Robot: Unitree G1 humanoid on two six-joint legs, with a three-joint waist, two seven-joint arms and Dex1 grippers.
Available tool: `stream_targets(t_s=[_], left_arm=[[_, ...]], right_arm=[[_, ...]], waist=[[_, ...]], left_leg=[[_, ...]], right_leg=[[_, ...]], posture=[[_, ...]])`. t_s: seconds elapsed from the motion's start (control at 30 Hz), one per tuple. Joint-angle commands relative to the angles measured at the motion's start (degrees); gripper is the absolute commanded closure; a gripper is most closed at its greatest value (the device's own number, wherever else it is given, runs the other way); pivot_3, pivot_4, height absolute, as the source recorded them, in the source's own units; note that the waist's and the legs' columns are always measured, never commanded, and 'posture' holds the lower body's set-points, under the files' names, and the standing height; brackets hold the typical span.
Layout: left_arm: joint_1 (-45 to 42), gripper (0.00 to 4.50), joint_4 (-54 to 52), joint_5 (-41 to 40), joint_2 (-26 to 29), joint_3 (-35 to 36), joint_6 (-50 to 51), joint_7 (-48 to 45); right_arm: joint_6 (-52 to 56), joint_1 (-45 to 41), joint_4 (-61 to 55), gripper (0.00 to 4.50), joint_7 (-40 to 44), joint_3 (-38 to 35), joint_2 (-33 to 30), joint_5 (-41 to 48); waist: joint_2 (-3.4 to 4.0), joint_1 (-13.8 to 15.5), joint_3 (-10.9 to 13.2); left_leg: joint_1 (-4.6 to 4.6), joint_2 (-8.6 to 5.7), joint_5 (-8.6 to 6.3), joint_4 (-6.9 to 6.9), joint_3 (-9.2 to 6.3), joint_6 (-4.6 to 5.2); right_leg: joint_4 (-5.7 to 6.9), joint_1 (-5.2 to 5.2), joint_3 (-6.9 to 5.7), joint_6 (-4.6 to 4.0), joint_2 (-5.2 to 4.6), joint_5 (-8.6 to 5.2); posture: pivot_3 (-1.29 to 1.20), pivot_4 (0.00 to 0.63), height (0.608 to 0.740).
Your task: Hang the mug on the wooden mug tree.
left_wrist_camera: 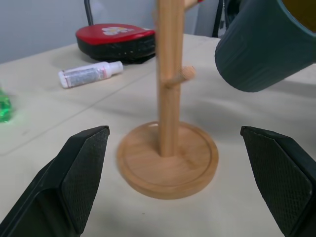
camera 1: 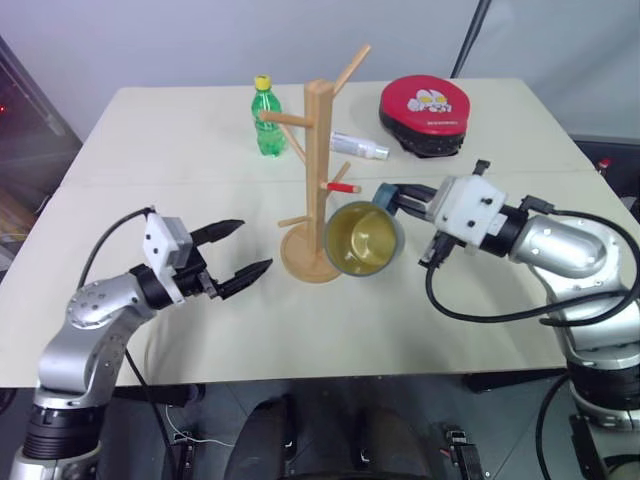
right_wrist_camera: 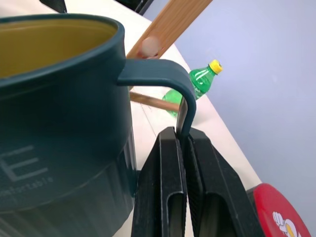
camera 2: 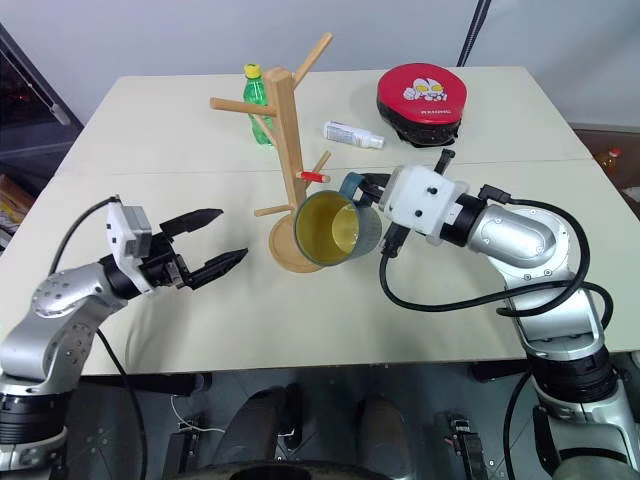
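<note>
The dark teal mug (camera 1: 362, 240), yellow-olive inside, hangs in the air tilted on its side, mouth toward me, just right of the wooden mug tree (camera 1: 320, 150) and over the edge of its round base. My right gripper (camera 1: 388, 196) is shut on the mug's handle (right_wrist_camera: 168, 79), which sits close beside the red-tipped peg (camera 1: 345, 187). In the right wrist view the handle is pinched between the two black fingers (right_wrist_camera: 165, 187). My left gripper (camera 1: 254, 246) is open and holds nothing, hovering left of the tree's base. The tree's post and base (left_wrist_camera: 168, 163) show between its fingers.
A green plastic bottle (camera 1: 267, 118) with a yellow cap stands behind the tree on the left. A small white bottle (camera 1: 360, 147) lies behind the tree on the right. A red and black round case (camera 1: 430, 110) sits at the back right.
</note>
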Motion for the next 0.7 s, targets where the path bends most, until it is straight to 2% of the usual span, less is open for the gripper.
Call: stream_targets(t_s=[0.03,0.7], left_arm=[[-1.31,0.00,-2.19,-1.39,0.63,1.13,0.53,-0.03],[-3.60,0.00,-5.33,-2.79,0.56,0.51,2.61,1.11]], right_arm=[[2.13,-2.67,-2.14,4.45,-0.33,0.08,-0.66,0.75],[5.33,-11.05,2.65,4.45,-0.45,8.26,0.44,-2.32]], waist=[[-0.02,-0.03,0.01],[-0.06,-0.20,0.04]], left_leg=[[-0.03,-0.01,0.00,0.01,0.00,0.00],[-0.06,-0.01,0.01,0.05,0.00,0.02]], right_leg=[[-0.01,-0.01,0.00,0.00,0.00,0.00],[0.05,-0.05,-0.04,0.03,0.05,0.02]], posture=[[0.00,0.150,0.740],[0.00,0.150,0.740]])
